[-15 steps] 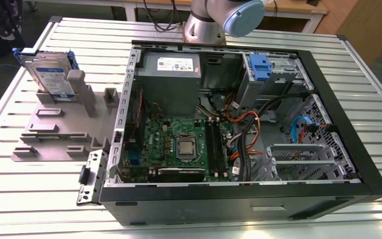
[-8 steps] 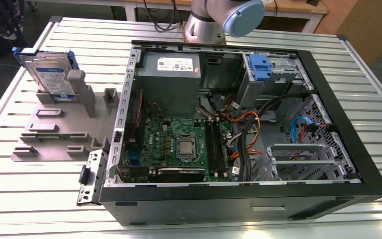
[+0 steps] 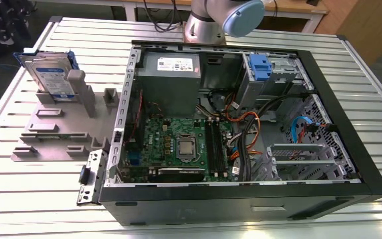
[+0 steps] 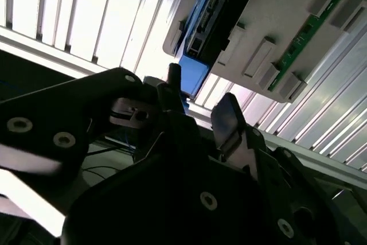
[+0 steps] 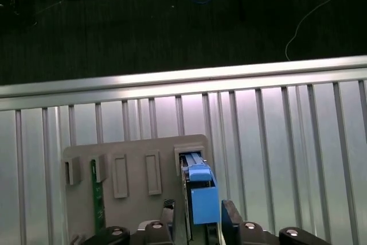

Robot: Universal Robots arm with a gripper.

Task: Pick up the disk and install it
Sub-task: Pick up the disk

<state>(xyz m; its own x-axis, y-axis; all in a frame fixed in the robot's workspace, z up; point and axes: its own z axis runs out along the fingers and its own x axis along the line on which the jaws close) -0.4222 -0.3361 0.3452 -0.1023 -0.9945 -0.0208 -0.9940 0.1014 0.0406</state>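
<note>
Hovering with fingers apart over the disk (image 5: 202,196), which stands on edge in a grey holder (image 5: 132,167) near the worktop's (image 3: 18,199) corner on the exterior view's left, the claw (image 5: 198,217) should descend straight and centred.

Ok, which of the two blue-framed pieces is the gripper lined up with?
The disk in the grey fixture at the exterior view's left: in the first wrist view it shows between the fingers. The other blue frame sits inside the computer case.

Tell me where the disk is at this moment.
In the exterior view the disk stands on edge in the grey holder on the exterior view's left, beside the open computer case.
</note>
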